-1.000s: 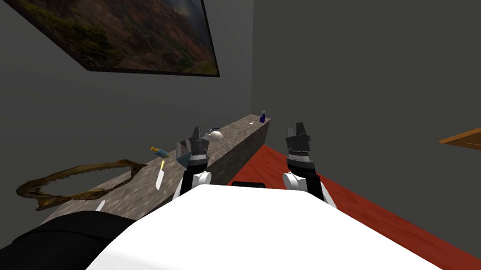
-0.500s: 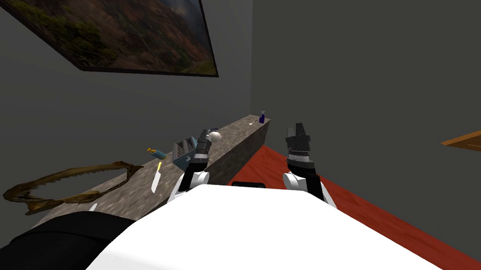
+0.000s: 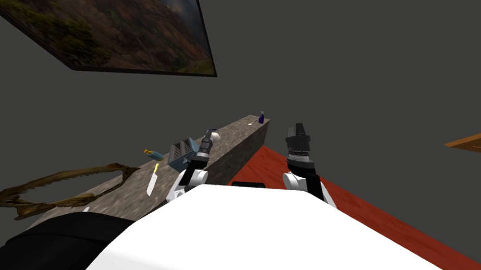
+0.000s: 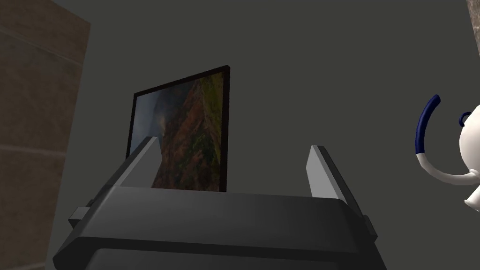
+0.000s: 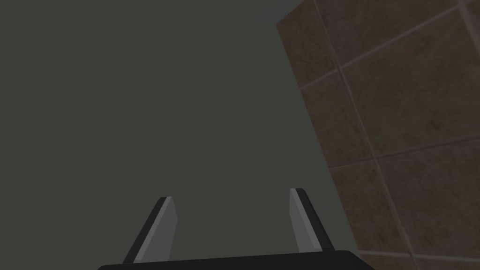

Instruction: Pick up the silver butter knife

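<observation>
Left gripper point(image 3: 209, 136) sits centre frame in the head view, above the stone-look counter point(image 3: 237, 136), just beside a white teapot point(image 3: 215, 136). In the left wrist view its claw point(image 4: 232, 154) is spread with nothing between the fingers, and the teapot point(image 4: 471, 140), with its blue-tipped handle, is at the right edge of the frame. Right gripper point(image 3: 299, 130) is right of centre, over the red floor point(image 3: 374, 211) and off the counter. It is also spread and empty point(image 5: 229, 201).

Yellow-handled knife point(image 3: 152, 180) with a pale blade lies flat on the counter, left of centre. A pale sliver point(image 3: 86, 208) lies at the counter's lower-left end and another pale bit point(image 3: 250, 123) at the far end. Both are too small to identify, so I cannot tell which of the three is the butter knife. All three are apart from both grippers.

Also on the counter:
- a grey slotted box point(image 3: 181, 151), just left of the left arm
- a small blue-and-yellow bottle point(image 3: 152, 154), on its side
- a dark blue bottle point(image 3: 261, 118), at the far corner
- a brown jagged ring point(image 3: 54, 186), far left
</observation>
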Tool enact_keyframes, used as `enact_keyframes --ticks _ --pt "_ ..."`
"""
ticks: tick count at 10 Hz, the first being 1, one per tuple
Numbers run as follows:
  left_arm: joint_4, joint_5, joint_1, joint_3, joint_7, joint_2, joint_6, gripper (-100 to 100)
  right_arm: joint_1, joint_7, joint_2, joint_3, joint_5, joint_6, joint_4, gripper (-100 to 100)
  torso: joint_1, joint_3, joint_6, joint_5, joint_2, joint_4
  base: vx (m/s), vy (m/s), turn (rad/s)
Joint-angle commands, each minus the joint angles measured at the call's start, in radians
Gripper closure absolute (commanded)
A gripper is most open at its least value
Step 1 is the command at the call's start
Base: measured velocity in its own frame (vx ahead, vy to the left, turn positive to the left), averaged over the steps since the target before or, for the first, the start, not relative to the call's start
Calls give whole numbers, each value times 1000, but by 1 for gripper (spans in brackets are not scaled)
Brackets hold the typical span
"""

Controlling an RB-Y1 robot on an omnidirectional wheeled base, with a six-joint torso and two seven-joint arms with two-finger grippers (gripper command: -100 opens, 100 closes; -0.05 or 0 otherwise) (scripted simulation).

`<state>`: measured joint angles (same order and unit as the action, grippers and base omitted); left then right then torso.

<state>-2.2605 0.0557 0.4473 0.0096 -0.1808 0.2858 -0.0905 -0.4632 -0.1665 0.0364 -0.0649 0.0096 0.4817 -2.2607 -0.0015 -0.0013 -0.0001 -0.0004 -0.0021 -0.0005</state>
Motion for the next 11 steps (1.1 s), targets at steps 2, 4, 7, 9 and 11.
enact_keyframes --ticks 2,4,7,9,11 --pt "13 0 -8 -1 -23 30 55 -100 0 0 0 0 0 0 0 0 0 0 0 0 0 0 23 -23 1" --pt "25 3 -19 0 -43 58 102 -100 0 0 0 0 0 0 0 0 0 0 0 0 0 0 23 -25 0" --pt "50 7 -42 2 -81 114 190 -100 0 0 0 0 0 0 0 0 0 0 0 0 0 0 30 -28 -1" --pt "63 10 -52 3 -100 141 233 -100 0 0 0 0 0 0 0 0 0 0 0 0 0 0 25 -24 0" --pt "76 13 -62 5 -119 169 287 -100 0 0 0 0 0 0 0 0 0 0 0 0 0 0 31 -25 0"
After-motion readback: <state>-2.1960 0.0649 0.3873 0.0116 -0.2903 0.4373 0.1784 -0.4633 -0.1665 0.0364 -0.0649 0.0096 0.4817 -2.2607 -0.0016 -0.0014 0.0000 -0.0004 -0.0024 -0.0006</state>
